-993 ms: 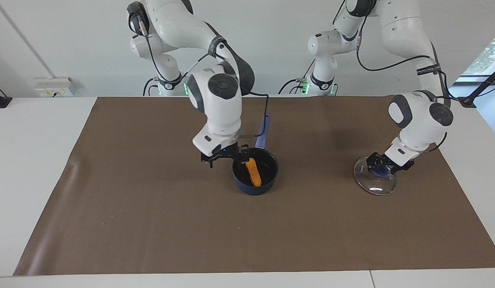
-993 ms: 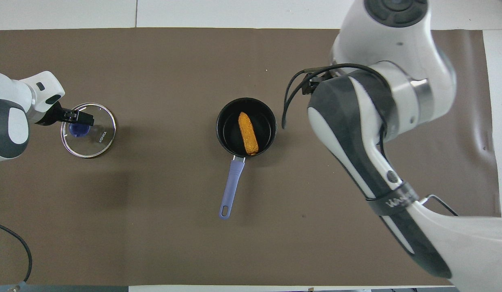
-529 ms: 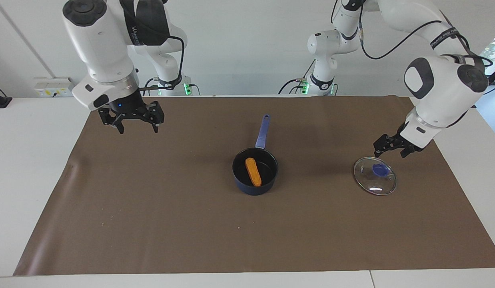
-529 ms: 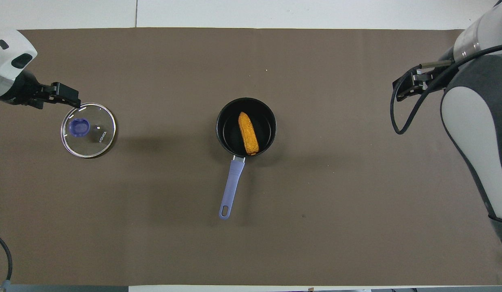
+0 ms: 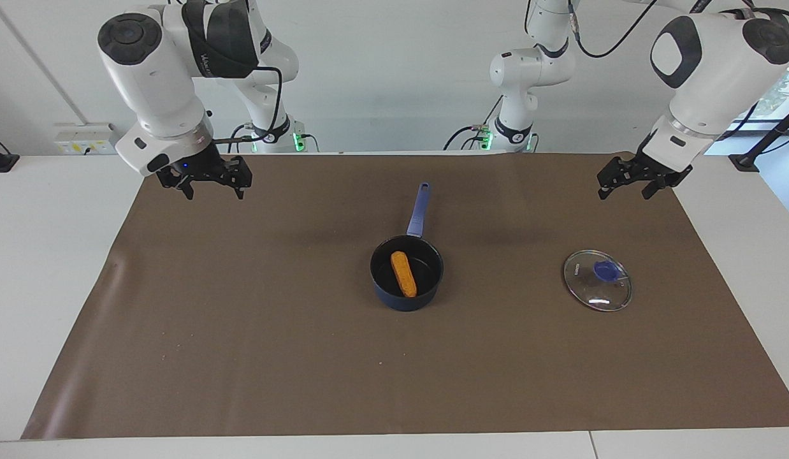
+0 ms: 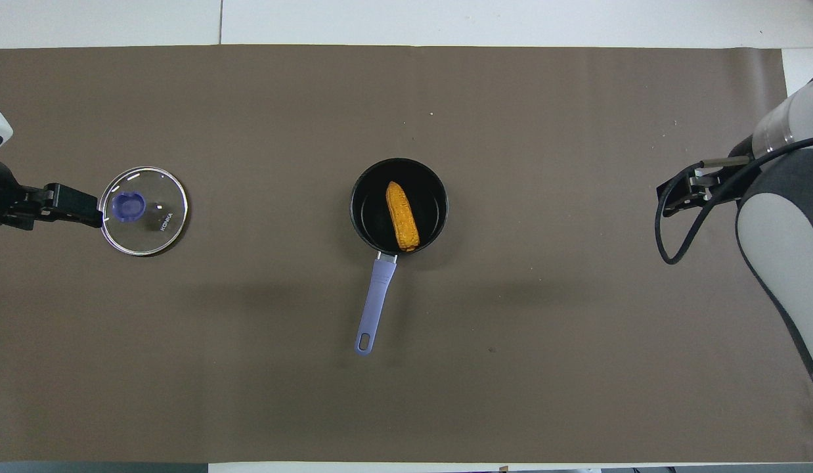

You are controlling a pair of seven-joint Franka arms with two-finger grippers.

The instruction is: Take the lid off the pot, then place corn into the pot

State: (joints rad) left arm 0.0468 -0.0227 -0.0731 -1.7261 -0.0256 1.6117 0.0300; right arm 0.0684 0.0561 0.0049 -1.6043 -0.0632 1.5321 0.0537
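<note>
The dark blue pot (image 5: 394, 301) stands in the middle of the mat, its handle (image 6: 373, 302) pointing toward the robots. The orange-yellow corn (image 5: 403, 274) lies inside it, also seen in the overhead view (image 6: 402, 216). The glass lid (image 5: 592, 294) with its blue knob lies flat on the mat toward the left arm's end, apart from the pot (image 6: 373, 226); it also shows in the overhead view (image 6: 158, 197). My left gripper (image 5: 626, 189) is open and empty, raised over the mat near the lid. My right gripper (image 5: 214, 193) is open and empty, raised over the mat's corner at the right arm's end.
A brown mat (image 5: 241, 357) covers most of the white table (image 5: 44, 268). A wall socket box (image 5: 88, 138) sits at the table's edge by the right arm's end. Cables run from both arm bases.
The right gripper has left the pot, with the corn lying in it, and swung up to the right arm's end. The left gripper has let go of the lid's knob and risen away.
</note>
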